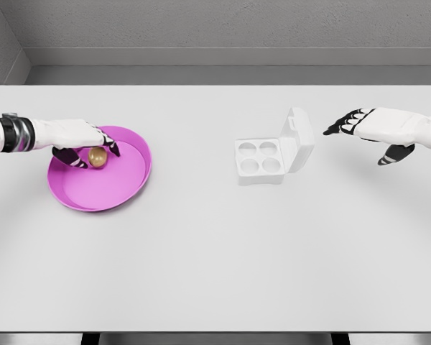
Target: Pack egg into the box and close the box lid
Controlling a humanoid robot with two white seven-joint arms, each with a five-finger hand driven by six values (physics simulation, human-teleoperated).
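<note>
A brown egg [97,157] lies in the magenta plate [122,185] at the table's left. My left hand [92,147] reaches over the plate's back rim, its fingers curled down around the egg, which still rests on the plate. The white egg box [260,161] sits right of centre with empty round cups and its lid [297,139] standing open on the right side. My right hand [359,123] hovers to the right of the lid, fingers stretched toward it and holding nothing.
A white table [215,259] spreads across the view with a grey wall behind it. The table's front edge runs along the bottom of the picture.
</note>
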